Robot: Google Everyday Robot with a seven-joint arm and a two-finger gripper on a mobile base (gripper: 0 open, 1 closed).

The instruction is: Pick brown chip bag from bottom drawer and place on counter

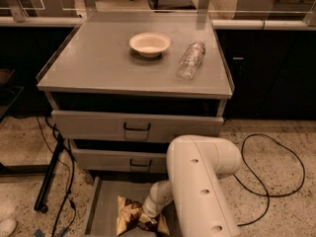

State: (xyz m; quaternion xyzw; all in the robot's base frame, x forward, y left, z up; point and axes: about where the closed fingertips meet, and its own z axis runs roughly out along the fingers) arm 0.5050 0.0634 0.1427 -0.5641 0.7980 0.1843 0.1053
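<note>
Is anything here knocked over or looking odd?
The clear bottle lies on its side on the counter, beside the upright bowl. Below, the gripper is at the brown chip bag in the open bottom drawer.

Dim warm light from above sheens the counter (98, 63), while the pincer (144, 217) sits in the shadowed bottom drawer (104, 206).

Crumpled brown chip bag (129, 217) lies in open bottom drawer (101, 206) — jaws at its middle.
</note>
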